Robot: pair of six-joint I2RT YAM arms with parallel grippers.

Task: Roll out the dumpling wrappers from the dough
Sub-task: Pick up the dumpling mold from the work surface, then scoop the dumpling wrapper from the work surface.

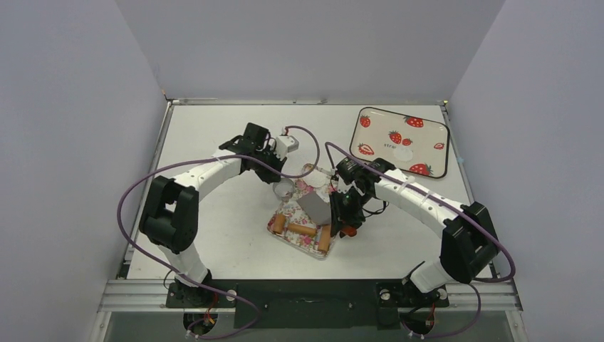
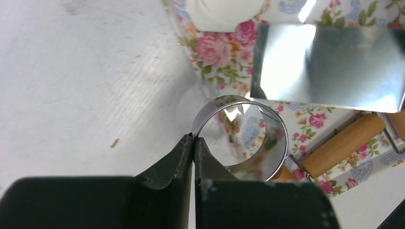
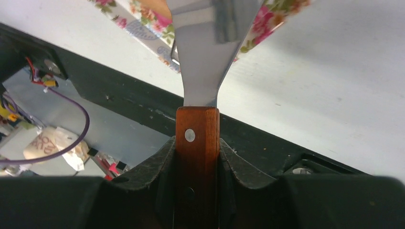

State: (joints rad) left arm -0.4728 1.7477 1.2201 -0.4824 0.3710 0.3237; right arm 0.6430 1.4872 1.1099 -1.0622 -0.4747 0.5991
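Dough (image 2: 222, 14), one white lump, on the floral tray (image 2: 224, 62) just ahead of the left gripper (image 2: 193, 139). Pinched there between nearly touching jaws: the wall of the single metal ring (image 2: 267, 143), likely for cutting rounds. Clamped in the right gripper (image 3: 197, 143) by its wooden handle: one spatula (image 3: 205, 57), blade forward, probably for lifting. One dumpling wrapper (image 1: 404, 153) on the strawberry plate (image 1: 384, 121), well beyond both.

Counter (image 1: 214, 142): white and flat, with pale walls on three sides. My left wrist view shows scuffs and small specks on it.
Floral tray (image 1: 288, 210): lies directly on the counter near its middle, askew to the edges, between my two arms.
Strawberry tray (image 1: 427, 146): lies directly on the counter at the far right corner, well apart from the floral tray.
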